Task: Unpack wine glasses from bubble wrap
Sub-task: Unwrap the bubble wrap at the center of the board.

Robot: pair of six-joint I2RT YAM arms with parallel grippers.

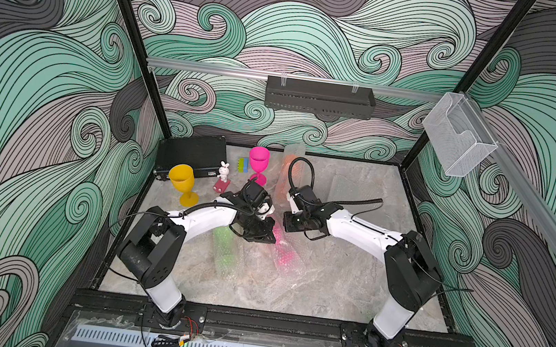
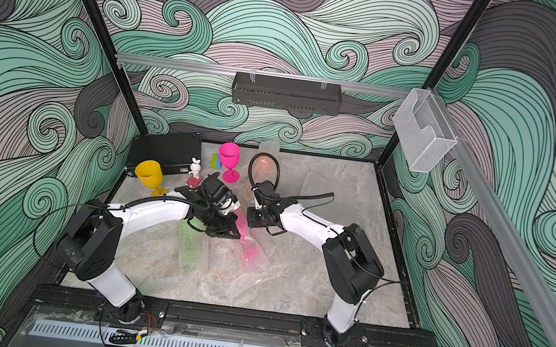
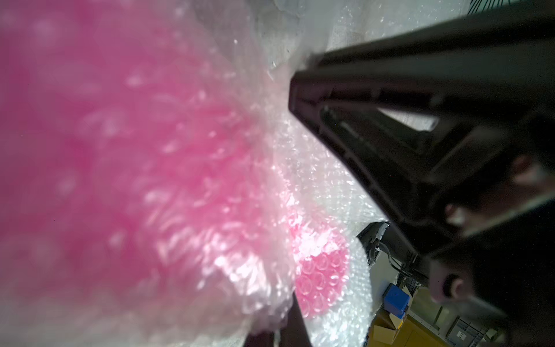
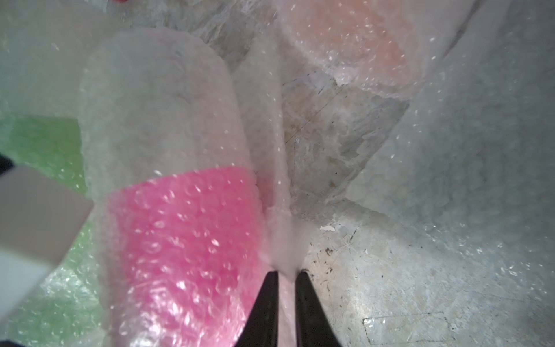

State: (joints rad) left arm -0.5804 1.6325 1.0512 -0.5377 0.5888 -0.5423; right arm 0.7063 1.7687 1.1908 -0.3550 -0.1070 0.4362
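Right gripper (image 4: 286, 273) part open at bubble wrap (image 4: 168, 120) | left gripper (image 1: 267, 236) clamped on it | arms meeting mid-table

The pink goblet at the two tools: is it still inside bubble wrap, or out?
Still inside: the pink goblet shows only through dimpled bubble wrap, whose tube runs on past its edge.

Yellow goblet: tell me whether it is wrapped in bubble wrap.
No, the yellow goblet stands upright and bare beside the black case.
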